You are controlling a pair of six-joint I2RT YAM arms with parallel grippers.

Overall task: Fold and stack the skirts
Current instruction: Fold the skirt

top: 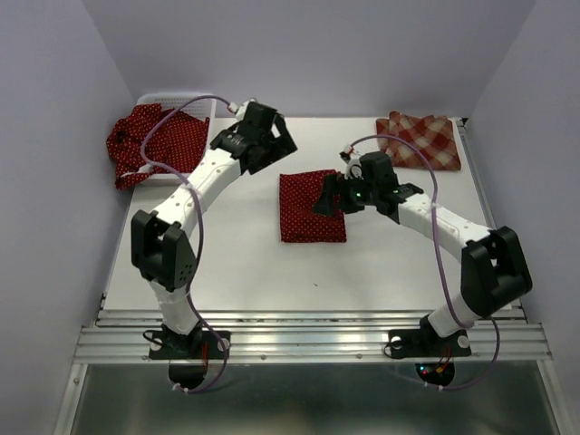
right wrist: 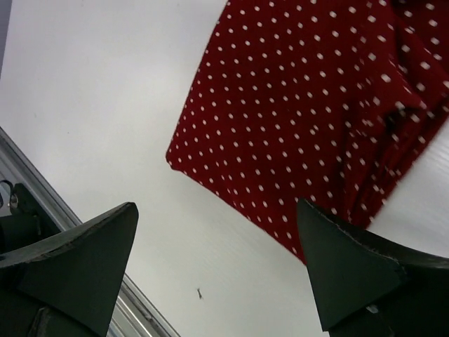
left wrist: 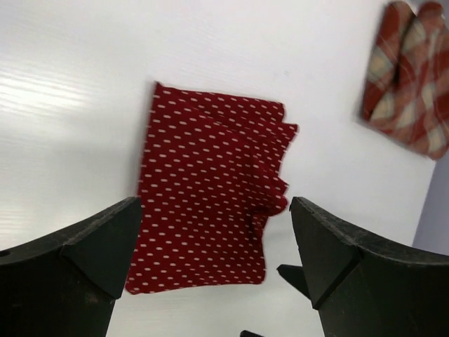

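Note:
A folded dark red dotted skirt point(top: 306, 210) lies flat at the table's middle; it also shows in the left wrist view point(left wrist: 210, 189) and the right wrist view point(right wrist: 316, 105). A folded red-and-cream plaid skirt point(top: 421, 140) lies at the back right and shows in the left wrist view point(left wrist: 410, 81). More dark red dotted skirts point(top: 154, 140) are heaped in the basket at back left. My left gripper point(top: 276, 136) is open and empty, above the table behind the folded skirt. My right gripper point(top: 328, 195) is open and empty, over the folded skirt's right edge.
A white lattice basket point(top: 177, 98) stands at the back left corner. Purple walls close in the left, back and right sides. A metal rail point(top: 308, 335) runs along the near table edge. A small dark speck point(right wrist: 201, 293) lies on the white table.

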